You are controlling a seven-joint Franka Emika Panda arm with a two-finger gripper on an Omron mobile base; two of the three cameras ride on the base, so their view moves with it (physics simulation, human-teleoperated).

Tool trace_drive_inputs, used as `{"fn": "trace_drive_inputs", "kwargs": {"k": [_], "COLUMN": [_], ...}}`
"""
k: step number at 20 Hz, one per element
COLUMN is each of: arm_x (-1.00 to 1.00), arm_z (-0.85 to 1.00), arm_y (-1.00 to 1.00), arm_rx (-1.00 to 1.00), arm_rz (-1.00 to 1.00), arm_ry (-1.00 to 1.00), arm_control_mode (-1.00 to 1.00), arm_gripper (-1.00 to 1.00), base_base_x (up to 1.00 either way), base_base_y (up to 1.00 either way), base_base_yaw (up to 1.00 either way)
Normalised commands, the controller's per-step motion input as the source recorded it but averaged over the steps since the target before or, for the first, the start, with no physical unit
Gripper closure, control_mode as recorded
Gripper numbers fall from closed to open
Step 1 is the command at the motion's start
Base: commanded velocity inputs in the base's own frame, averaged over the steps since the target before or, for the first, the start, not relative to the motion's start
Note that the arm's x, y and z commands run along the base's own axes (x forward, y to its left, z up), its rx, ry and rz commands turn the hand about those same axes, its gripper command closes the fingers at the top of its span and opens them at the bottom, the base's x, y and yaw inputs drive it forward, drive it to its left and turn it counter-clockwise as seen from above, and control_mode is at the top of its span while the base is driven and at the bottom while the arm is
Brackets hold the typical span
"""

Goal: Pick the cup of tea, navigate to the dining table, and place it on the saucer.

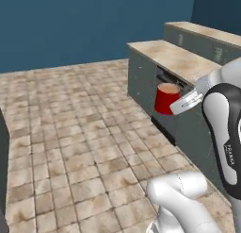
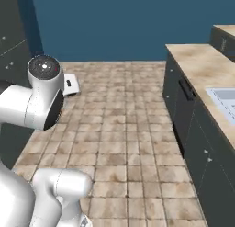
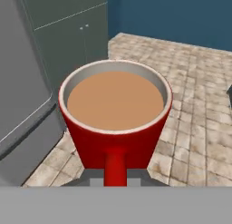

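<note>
The cup of tea (image 3: 115,123) is already lifted, its handle pinched in the gripper (image 1: 181,104) above the floor (image 1: 84,133); driving and placing remain.

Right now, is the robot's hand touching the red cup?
Touching. In the hand view the jaws are shut on the handle of the cup of tea; in the left base view the gripper holds it in the air above the floor.
</note>
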Motion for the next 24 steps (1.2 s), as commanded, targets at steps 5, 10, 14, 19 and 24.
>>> {"fn": "trace_drive_inputs", "kwargs": {"k": [5, 10, 14, 19, 24], "arm_x": [0.0, 0.0, 0.0, 0.0, 0.0], "arm_z": [0.0, 0.0, 0.0, 0.0, 0.0], "arm_y": [0.0, 0.0, 0.0, 0.0, 0.0], "arm_rx": [0.0, 0.0, 0.0, 0.0, 0.0], "arm_rz": [0.0, 0.0, 0.0, 0.0, 0.0], "arm_ry": [0.0, 0.0, 0.0, 0.0, 0.0], "arm_control_mode": [1.0, 1.0, 1.0, 1.0, 1.0], "arm_gripper": [1.0, 1.0, 1.0, 1.0, 1.0], "base_base_x": [0.23, 0.99, 1.0, 1.0, 1.0], "base_base_y": [0.09, 0.13, 0.36, 0.53, 0.92], "base_base_yaw": [-0.92, -0.45, -0.32, -0.25, -0.22]}}
